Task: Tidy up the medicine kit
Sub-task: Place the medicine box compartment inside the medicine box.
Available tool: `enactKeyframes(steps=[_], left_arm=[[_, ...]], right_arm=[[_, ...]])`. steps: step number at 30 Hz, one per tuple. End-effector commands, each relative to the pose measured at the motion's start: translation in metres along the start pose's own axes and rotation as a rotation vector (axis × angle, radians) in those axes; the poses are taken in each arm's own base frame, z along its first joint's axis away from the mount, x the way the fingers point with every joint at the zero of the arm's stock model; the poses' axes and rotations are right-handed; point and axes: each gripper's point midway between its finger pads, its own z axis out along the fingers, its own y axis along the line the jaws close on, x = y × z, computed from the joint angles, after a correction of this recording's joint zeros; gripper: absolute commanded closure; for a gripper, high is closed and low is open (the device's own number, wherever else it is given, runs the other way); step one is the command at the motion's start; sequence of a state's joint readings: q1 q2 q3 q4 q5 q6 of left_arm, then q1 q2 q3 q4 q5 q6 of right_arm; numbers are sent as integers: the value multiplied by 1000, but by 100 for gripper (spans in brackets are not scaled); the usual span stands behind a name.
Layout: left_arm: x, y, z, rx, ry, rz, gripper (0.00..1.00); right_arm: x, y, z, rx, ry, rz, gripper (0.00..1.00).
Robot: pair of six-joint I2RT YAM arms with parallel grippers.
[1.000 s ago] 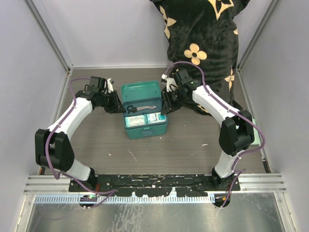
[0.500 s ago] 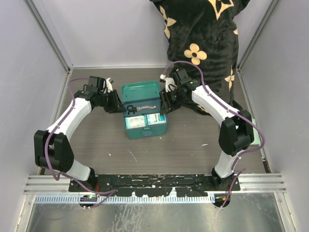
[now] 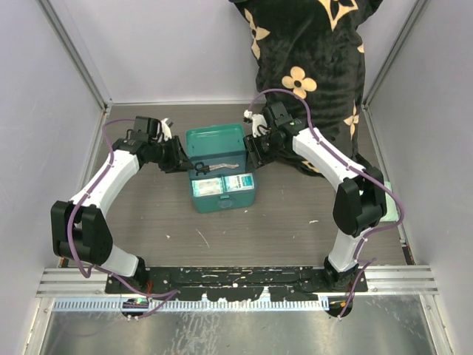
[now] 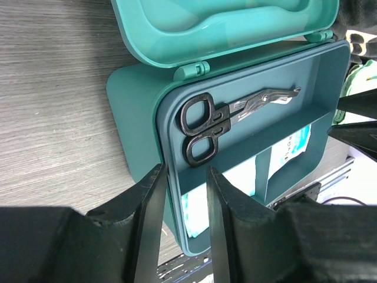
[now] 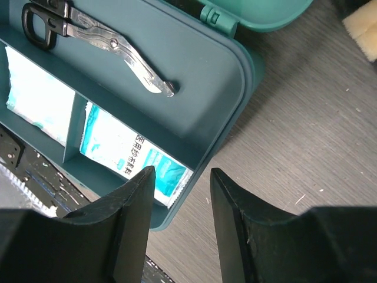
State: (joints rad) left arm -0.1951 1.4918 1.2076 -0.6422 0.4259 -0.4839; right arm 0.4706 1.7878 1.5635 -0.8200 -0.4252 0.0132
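Medicine kit (image 3: 222, 203): lid raised, centre of tabletop (image 3: 148, 211), scissors (image 4: 235, 111) in its 12 o'clock compartment, packets (image 5: 126, 148) at 6 o'clock. Left end effector (image 4: 185, 172) straddles its 9 o'clock rim, jaws apart; right end effector (image 5: 181, 174) likewise at 3 o'clock.

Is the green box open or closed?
Open. The medicine kit has its lid swung back, and the scissors and white packets lying inside are in plain view.
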Motion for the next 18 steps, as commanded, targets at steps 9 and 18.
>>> enactKeyframes(steps=[9, 18], left_arm=[[-21, -5, -13, 7, -91, 63, 52], [-22, -2, -14, -8, -99, 90, 35]], right_arm=[[-34, 0, -13, 48, -89, -77, 50], [-40, 2, -21, 23, -120, -90, 44]])
